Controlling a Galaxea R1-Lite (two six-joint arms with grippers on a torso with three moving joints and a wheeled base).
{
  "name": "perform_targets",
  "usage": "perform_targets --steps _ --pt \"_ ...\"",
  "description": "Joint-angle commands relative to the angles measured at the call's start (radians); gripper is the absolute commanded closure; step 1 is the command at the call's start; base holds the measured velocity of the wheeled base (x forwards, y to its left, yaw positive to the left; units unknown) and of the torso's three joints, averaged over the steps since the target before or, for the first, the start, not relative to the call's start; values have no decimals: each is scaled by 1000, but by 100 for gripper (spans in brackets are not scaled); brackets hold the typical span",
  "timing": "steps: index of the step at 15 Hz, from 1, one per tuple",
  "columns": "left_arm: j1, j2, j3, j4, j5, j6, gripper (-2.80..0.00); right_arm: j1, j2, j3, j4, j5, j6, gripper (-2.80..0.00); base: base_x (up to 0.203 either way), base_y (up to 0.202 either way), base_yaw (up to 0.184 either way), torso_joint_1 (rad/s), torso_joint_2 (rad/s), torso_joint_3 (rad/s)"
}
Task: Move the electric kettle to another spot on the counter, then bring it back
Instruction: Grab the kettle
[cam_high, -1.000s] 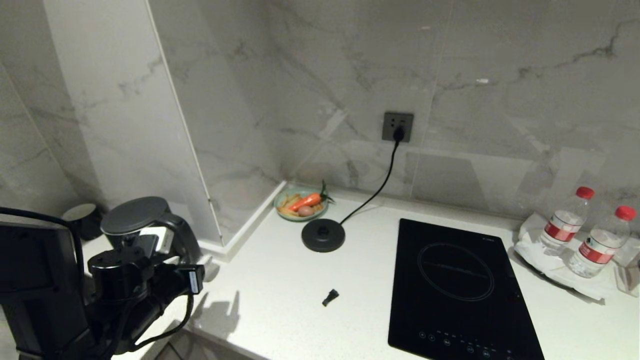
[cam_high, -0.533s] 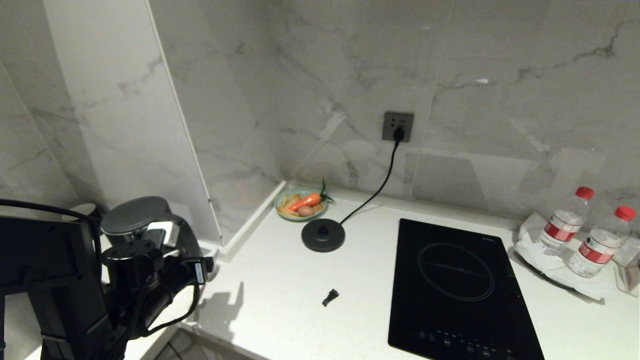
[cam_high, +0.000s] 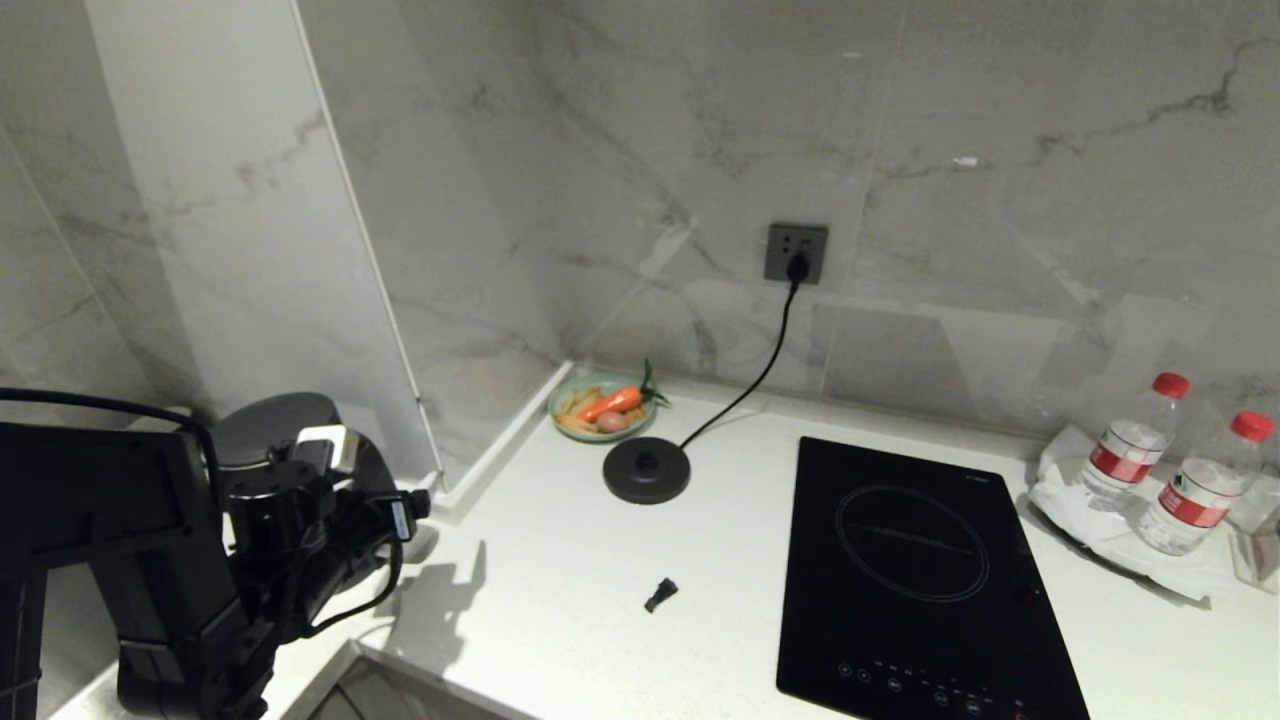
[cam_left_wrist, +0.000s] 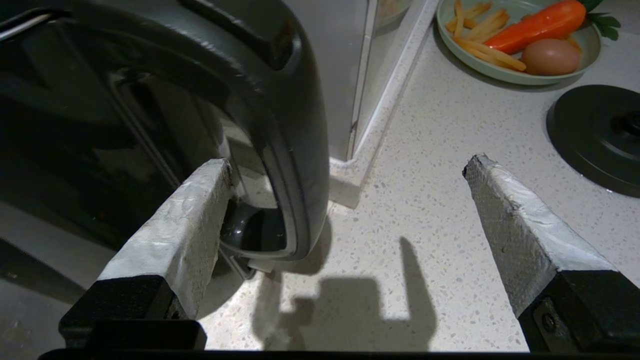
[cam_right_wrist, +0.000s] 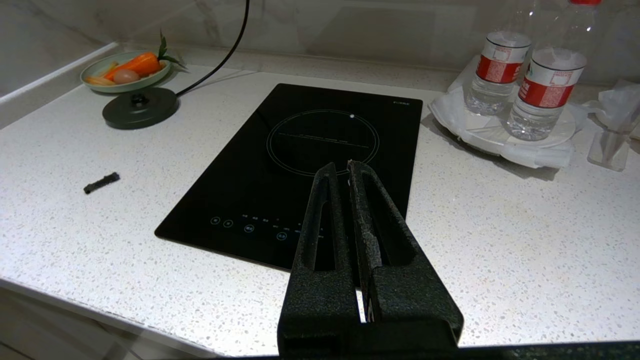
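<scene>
The electric kettle (cam_high: 268, 428), glossy black with a flat lid, stands at the far left of the white speckled counter (cam_high: 560, 560). My left gripper (cam_high: 365, 472) is at its loop handle (cam_left_wrist: 295, 150) and is open wide. One taped finger (cam_left_wrist: 190, 220) reaches inside the loop, between body and handle. The other finger (cam_left_wrist: 515, 220) stands well clear over bare counter. The handle is close to the inner finger, and neither finger presses on it. My right gripper (cam_right_wrist: 341, 167) hangs shut and empty above the front of the hob, out of the head view.
A marble pillar corner (cam_high: 425, 420) rises right beside the kettle. The round black base disc (cam_high: 646, 470) sits mid-counter, corded to a wall socket (cam_high: 796, 253). Behind it is a green plate (cam_high: 603, 405) of food. A small black piece (cam_high: 660, 594), the hob (cam_high: 920, 570) and two water bottles (cam_high: 1135, 445) lie to the right.
The left gripper's jaws have spread wider at the kettle's handle, and the arm has shifted slightly. The kettle stands where it was. The right arm has not moved.
</scene>
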Motion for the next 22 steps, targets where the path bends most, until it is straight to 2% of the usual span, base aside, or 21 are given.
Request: perform_targets --steps 1,13,22 --pt "0 17 -35 -9 0 2 -280 0 0 0 1 0 0 0 0 0 0 0 0 0" --pt "4 77 -194 -1 -3 27 -280 0 0 0 -1 0 0 0 0 0 0 0 0 0" --pt "6 86 -229 9 -2 27 -280 0 0 0 1 0 -2 0 0 0 0 0 0 0"
